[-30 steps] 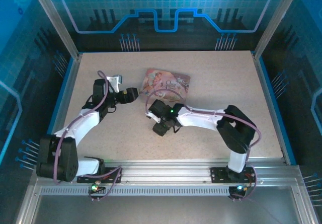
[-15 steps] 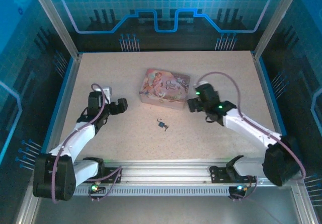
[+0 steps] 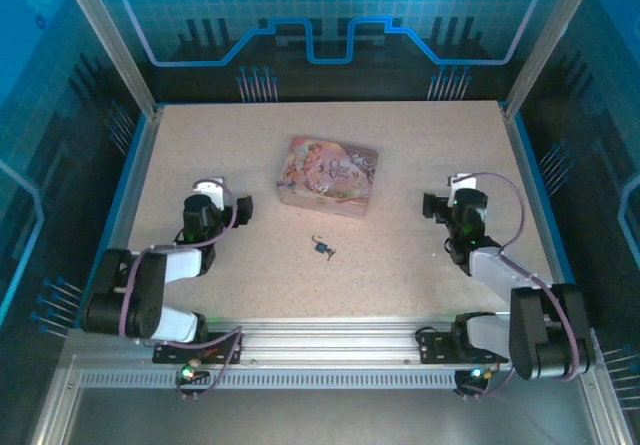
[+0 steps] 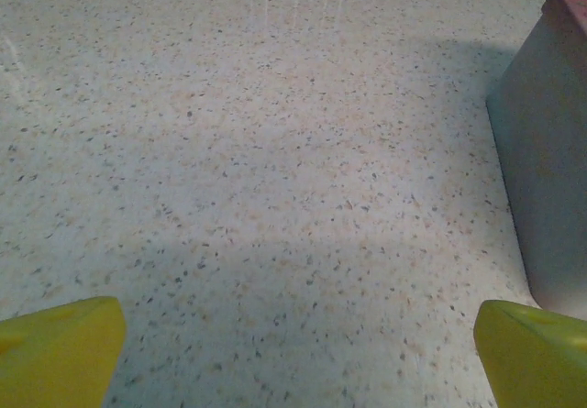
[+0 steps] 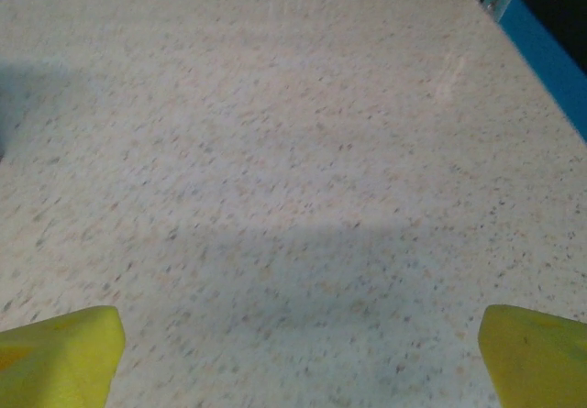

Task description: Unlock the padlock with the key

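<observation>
The tiny padlock (image 3: pixel 321 248), blue-bodied with a thin shackle, lies on the table in front of the pink tin. A small dark sliver, the key (image 3: pixel 331 255), rests against its right side; too small to tell if it sits in the lock. My left gripper (image 3: pixel 243 206) hovers at the left, well away from the padlock, open with nothing between its yellow fingertips (image 4: pixel 55 348). At the right, just as far from the padlock, my right gripper (image 3: pixel 428 205) is open and empty too, its yellow fingertips (image 5: pixel 60 353) wide apart over bare table.
The pink illustrated tin (image 3: pixel 329 174) lies behind the padlock; its side wall (image 4: pixel 550 151) is close on the right in the left wrist view. The table's blue right edge (image 5: pixel 541 50) runs past the right gripper. Frame posts stand at the table corners.
The right arm has drawn back from the table's middle to the right side, leaving the padlock and key lying there. The left arm has folded back toward its base.
</observation>
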Controlling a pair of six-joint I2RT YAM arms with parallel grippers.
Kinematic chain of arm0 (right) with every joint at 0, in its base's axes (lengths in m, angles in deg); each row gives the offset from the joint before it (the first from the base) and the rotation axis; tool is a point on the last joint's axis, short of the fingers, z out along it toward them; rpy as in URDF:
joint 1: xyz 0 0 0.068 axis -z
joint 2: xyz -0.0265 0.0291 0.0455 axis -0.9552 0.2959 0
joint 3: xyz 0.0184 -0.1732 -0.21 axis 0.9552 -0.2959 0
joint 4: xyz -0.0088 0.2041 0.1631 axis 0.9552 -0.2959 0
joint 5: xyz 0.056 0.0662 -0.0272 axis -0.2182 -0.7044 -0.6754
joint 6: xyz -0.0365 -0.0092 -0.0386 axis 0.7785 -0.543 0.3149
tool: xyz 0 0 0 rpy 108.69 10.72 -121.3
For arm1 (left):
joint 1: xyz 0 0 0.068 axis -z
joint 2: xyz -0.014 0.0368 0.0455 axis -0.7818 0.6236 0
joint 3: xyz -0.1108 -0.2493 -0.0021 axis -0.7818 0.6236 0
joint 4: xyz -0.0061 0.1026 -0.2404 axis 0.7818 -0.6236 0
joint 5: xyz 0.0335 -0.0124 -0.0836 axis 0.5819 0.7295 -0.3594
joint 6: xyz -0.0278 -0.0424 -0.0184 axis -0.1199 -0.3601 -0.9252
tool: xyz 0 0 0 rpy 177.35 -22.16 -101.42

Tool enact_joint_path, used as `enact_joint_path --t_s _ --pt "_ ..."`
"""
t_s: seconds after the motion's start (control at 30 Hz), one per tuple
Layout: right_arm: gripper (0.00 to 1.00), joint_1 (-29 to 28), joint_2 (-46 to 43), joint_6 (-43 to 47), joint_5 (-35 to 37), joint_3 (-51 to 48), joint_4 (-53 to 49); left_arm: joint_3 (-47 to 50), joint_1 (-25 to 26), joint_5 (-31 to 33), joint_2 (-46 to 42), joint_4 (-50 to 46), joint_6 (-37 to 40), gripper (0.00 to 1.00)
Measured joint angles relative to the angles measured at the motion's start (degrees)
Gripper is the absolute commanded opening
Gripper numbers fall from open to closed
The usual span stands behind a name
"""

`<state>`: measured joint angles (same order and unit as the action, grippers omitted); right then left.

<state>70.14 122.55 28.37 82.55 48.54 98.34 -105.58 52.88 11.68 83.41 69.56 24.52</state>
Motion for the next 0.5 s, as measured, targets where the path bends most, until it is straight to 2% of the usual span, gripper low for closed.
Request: enact_joint_path --t_s 0.1,0.27,0.33,0.5 --pt "1.00 1.64 4.04 -0.52 -1.99 -1.57 6.49 0.00 -0.17 -0.09 5.35 4.83 0.66 0.99" --pt "1.00 -0.57 13.29 1.62 -3.80 -1.27 16.33 -1.27 -0.28 0.13 5.84 5.70 0.68 0.99" --pt "1.00 -2.05 15.93 2.60 -4.72 -0.61 17.00 -1.97 -0.28 0.17 5.84 5.97 0.70 0.99" --pt "1.00 -2.23 16.31 3.65 -5.49 0.00 18.05 -2.23 -0.28 0.17 5.84 6.29 0.70 0.99"
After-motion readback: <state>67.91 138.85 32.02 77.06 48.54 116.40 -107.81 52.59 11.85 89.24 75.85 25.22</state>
